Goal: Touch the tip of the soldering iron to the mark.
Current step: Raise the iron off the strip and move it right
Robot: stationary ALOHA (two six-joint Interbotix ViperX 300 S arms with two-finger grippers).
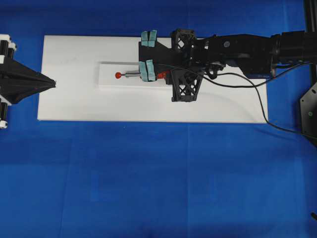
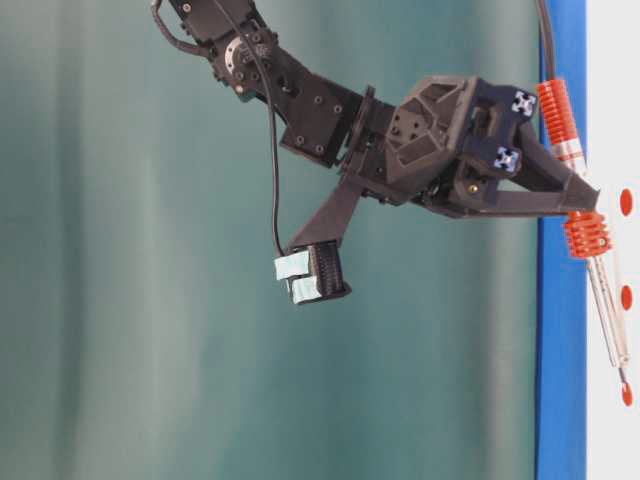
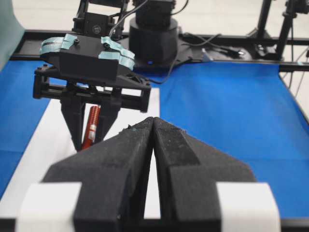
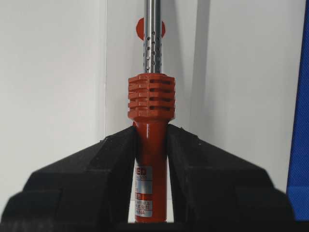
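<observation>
Blue cloth under a white board (image 1: 74,106): soldering iron (image 4: 150,159) is clamped by the handle in the right gripper (image 4: 150,145), tip at the red mark (image 1: 118,75); contact needs confirming, left gripper (image 3: 153,140) is closed, empty.

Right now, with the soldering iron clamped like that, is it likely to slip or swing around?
Probably not slip: the right gripper pinches the soldering iron just behind its ribbed collar. The shaft looks stiff. The trailing black cord may tug it sideways.

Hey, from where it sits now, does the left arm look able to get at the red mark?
Probably yes: the left gripper sits shut at the white board's edge, bare board ahead. But the soldering iron's tip already meets the red mark.
</observation>
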